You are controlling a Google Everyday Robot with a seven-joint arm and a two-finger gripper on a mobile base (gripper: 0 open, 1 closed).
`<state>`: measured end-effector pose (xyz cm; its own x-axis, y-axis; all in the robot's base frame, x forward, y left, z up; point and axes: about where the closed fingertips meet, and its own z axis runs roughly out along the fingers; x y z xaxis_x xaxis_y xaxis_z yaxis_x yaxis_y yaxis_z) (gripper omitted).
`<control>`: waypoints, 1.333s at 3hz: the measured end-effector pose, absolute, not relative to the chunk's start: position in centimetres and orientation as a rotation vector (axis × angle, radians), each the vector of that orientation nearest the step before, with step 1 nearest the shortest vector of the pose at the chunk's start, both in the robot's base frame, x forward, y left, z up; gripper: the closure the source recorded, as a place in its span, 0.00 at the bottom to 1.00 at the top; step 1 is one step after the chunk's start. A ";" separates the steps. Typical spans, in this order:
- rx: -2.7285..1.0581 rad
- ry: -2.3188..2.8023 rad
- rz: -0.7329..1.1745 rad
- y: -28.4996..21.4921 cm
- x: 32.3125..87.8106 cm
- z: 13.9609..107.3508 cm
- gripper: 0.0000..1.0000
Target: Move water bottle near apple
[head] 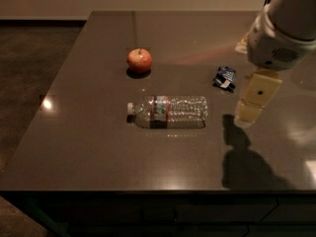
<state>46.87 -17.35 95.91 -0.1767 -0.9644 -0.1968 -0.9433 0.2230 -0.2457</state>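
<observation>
The white robot arm (284,28) is cut off by the upper right corner of the frame. Below it the cream gripper (245,118) hangs over the right side of the dark grey tabletop (89,147); open or closed, I cannot tell. The clear ribbed plastic water bottle (170,111) lies on its side at centre, white cap leftward, its blue, white and orange label unreadable. The small red apple (139,60) sits up-left of it, apart. Print on the small blue-and-white packet (225,77) is illegible
</observation>
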 end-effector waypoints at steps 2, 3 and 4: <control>-1.948 2.132 -0.097 -10.3 50.0 89.8 0.00; -2.059 2.122 -0.086 -7.5 50.1 85.8 0.02; -2.106 2.133 -0.079 -6.3 50.6 84.0 0.23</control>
<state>50.56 -6.32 84.00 -0.0081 -0.9979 -0.0645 -0.9904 0.0169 -0.1374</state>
